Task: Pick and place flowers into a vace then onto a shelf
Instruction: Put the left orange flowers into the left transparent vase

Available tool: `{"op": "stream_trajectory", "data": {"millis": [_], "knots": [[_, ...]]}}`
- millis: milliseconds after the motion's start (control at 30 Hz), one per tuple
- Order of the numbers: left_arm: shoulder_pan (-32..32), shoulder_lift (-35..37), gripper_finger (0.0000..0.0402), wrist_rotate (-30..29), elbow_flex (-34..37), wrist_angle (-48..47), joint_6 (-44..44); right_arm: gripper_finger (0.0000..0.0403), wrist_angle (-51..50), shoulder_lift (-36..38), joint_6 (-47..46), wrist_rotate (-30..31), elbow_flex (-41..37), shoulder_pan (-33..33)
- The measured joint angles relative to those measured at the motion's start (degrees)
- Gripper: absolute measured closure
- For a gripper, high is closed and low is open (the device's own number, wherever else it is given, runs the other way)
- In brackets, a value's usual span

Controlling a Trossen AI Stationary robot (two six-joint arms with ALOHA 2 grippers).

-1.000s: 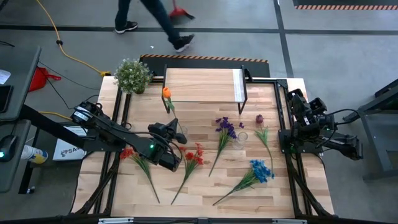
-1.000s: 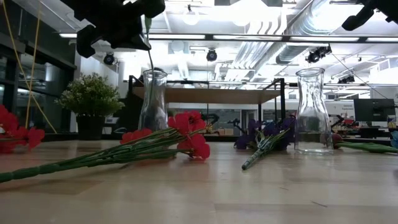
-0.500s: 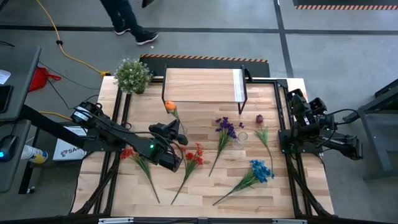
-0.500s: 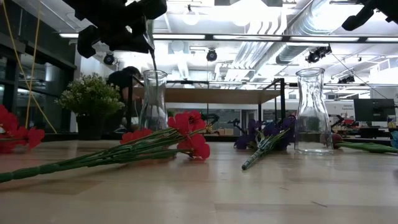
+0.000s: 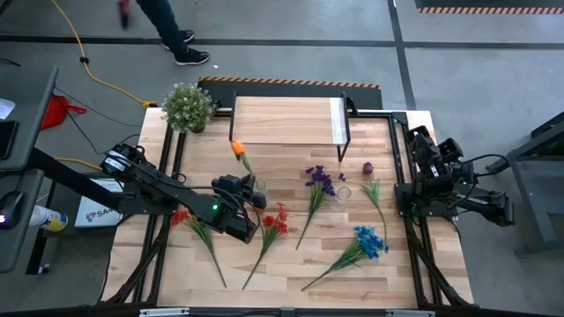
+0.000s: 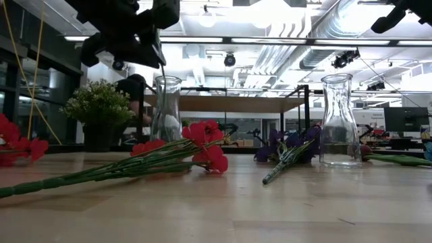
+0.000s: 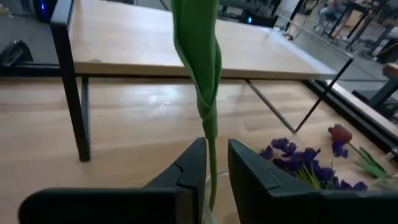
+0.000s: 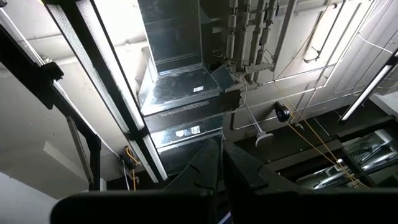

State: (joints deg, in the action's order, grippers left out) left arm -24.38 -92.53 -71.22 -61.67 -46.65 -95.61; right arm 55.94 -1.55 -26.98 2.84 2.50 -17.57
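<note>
My left gripper [image 5: 248, 190] hovers above the left glass vase [image 6: 167, 108], part open around the orange tulip's stem. The tulip's green stem [image 6: 163, 67] hangs down to the vase's mouth; the gripper hides the vase from above. Its leaf-wrapped upper stem [image 7: 200, 68] rises past the fingers. A second glass vase [image 5: 342, 195] stands right of centre. Red flowers [image 5: 271, 224], a purple bunch [image 5: 319, 181], a blue bunch [image 5: 367, 239] and a dark red rosebud [image 5: 367, 167] lie on the table. The shelf [image 5: 286, 120] stands at the far edge. My right gripper [image 8: 217, 165] waits shut at the table's right edge, pointing up. My left gripper has the tulip's thin bare stem [image 7: 211, 155], just below the leaf wrap, between its two parted fingers [image 7: 194, 168]. The fingers lie across the stem. The flower is lifted clear of the table, and its lower end [image 6: 163, 74] hangs at the vase's mouth.
A bushy potted plant [image 5: 188, 106] sits at the table's far left corner. More red flowers [image 5: 192, 224] lie under my left arm. Long stems stretch across the near half of the table. A person [image 5: 172, 26] walks on the floor beyond the far edge.
My left gripper has sunk a little over the left vase and opened partway around the stem. The tulip's head has swung toward the table's near edge, closer to the gripper. The person beyond the table has walked to the left.
</note>
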Motion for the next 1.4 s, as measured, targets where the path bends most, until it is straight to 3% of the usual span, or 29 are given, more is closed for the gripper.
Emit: {"op": "stream_trajectory", "data": {"millis": [533, 933, 1067, 1400], "knots": [[-1.0, 0.1, 0.0302, 9.3, -0.1, -2.7, 0.0, 0.0391, 0.0, 0.0, 0.0, 0.0, 0.0, 0.0], [-7.5, 0.1, 0.0302, 11.8, -6.5, -17.9, -0.2, 0.0391, 0.0, 0.0, 0.0, 0.0, 0.0, 0.0], [-9.5, 0.1, 0.0302, 17.5, -9.2, -22.3, -1.6, 0.0391, 0.0, 0.0, 0.0, 0.0, 0.0, 0.0], [-12.7, 0.1, 0.0302, 38.2, -14.5, -28.0, -10.6, 0.0391, 0.0, 0.0, 0.0, 0.0, 0.0, 0.0]]}}
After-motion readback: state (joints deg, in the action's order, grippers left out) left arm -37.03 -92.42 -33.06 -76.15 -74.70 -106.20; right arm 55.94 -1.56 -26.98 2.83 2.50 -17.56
